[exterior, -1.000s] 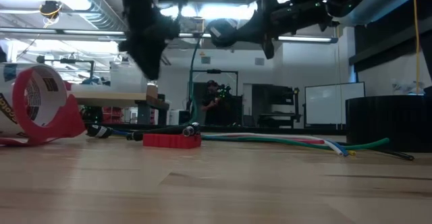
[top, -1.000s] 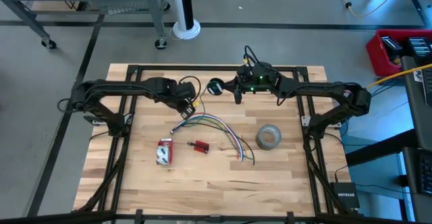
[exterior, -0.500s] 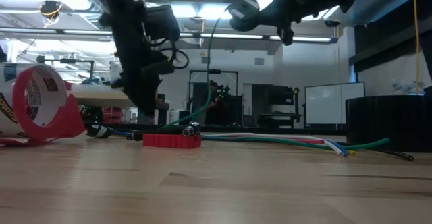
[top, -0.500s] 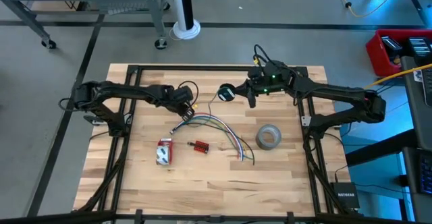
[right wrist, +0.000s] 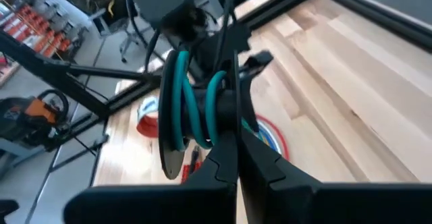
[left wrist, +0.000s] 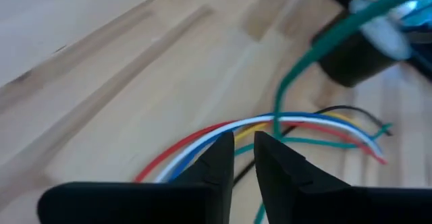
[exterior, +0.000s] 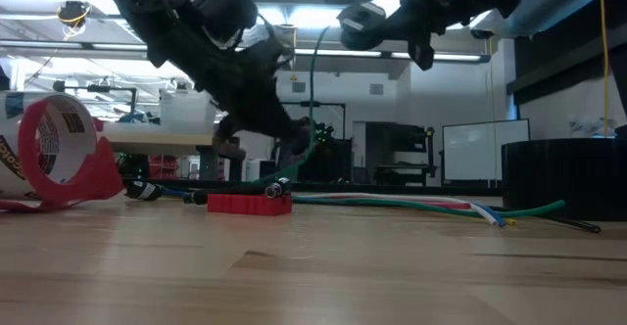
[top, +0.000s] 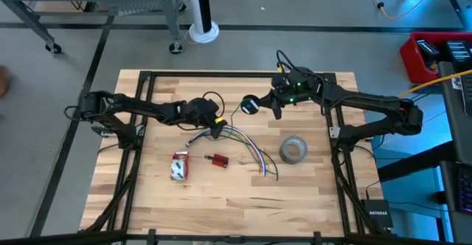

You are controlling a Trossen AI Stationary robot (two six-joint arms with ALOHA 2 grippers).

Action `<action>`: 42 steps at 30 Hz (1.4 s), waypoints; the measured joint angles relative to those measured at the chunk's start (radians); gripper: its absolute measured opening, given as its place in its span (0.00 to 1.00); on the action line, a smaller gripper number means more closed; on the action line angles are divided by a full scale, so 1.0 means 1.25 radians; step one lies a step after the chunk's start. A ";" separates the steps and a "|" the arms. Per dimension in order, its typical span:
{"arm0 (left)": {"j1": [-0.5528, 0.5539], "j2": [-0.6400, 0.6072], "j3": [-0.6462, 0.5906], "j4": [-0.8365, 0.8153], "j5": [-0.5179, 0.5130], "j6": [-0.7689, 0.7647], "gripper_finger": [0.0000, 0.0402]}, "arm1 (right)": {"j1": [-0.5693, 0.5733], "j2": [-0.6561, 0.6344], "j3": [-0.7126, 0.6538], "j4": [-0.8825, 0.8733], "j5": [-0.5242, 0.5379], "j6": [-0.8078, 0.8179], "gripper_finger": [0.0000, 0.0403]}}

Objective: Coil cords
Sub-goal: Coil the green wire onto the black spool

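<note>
Cords (right wrist: 192,113): we hold black spool with few teal turns clamped in right gripper (right wrist: 237,158); left gripper (left wrist: 243,150), fingers nearly together, grip unclear, above loose strands (top: 247,145); most coiling left.

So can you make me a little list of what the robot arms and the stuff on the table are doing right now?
right gripper: shut on the black spool of green cord, held up above the table's far side
left gripper: low over the loose coloured wires, fingers nearly together beside the green cord's free strand
green cord: runs from the coil down to the left gripper
grey tape roll: flat on the table, right of the wires
red tape dispenser: near side, left of the small red part
table: wooden
</note>
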 joint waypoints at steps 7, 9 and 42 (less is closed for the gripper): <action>-0.031 0.000 0.000 0.056 0.000 0.010 0.14 | 0.000 0.007 0.000 0.050 0.028 0.009 0.00; -0.036 0.000 0.000 0.054 -0.004 0.017 0.14 | 0.000 0.007 0.000 0.060 0.041 0.010 0.00; -0.065 0.000 0.000 0.152 -0.186 -0.045 0.01 | 0.000 0.008 0.000 0.168 0.115 0.026 0.00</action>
